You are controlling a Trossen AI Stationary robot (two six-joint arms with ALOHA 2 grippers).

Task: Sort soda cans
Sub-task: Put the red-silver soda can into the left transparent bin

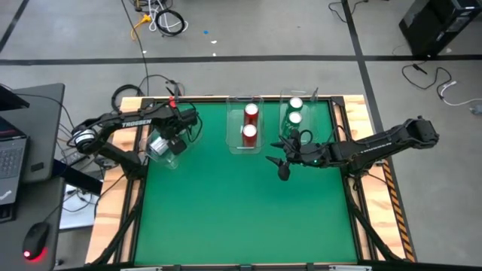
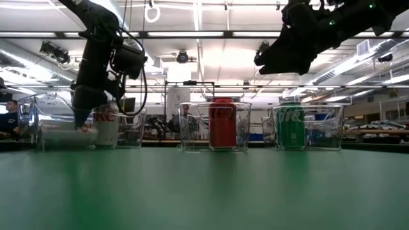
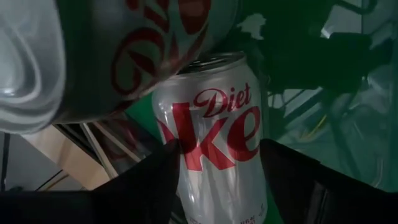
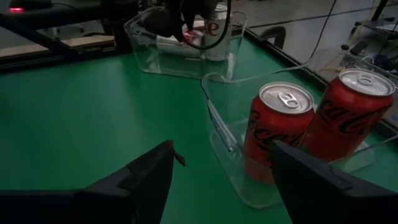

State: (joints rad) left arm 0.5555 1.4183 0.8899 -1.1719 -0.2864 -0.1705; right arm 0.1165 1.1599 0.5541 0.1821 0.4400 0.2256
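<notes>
Two silver Diet Coke cans are in the left clear bin (image 1: 175, 158). One can stands upright (image 3: 214, 155) (image 2: 107, 126) on the bin floor, and the other lies on its side (image 3: 118, 50) (image 2: 61, 135). My left gripper (image 3: 219, 146) (image 1: 164, 144) reaches into that bin, part open over the lying can. Two red cans (image 1: 251, 113) (image 4: 277, 127) stand in the middle bin, and two green cans (image 1: 295, 111) (image 2: 291, 128) in the right bin. My right gripper (image 4: 222, 146) (image 1: 282, 162) hangs open above the green mat, near the right bin. My left gripper has its two fingers part open above the lying silver can, not yet closed on it. The fingers slant down into the bin from above. The can lies on its side on the bin floor.
Three clear bins line the far part of the green mat (image 1: 241, 211): left (image 2: 131, 128), middle (image 1: 235, 124), right (image 1: 285, 102). The toppled silver can lies close below my left gripper. The mat's near half is open. A person (image 2: 7, 121) sits far behind the table.
</notes>
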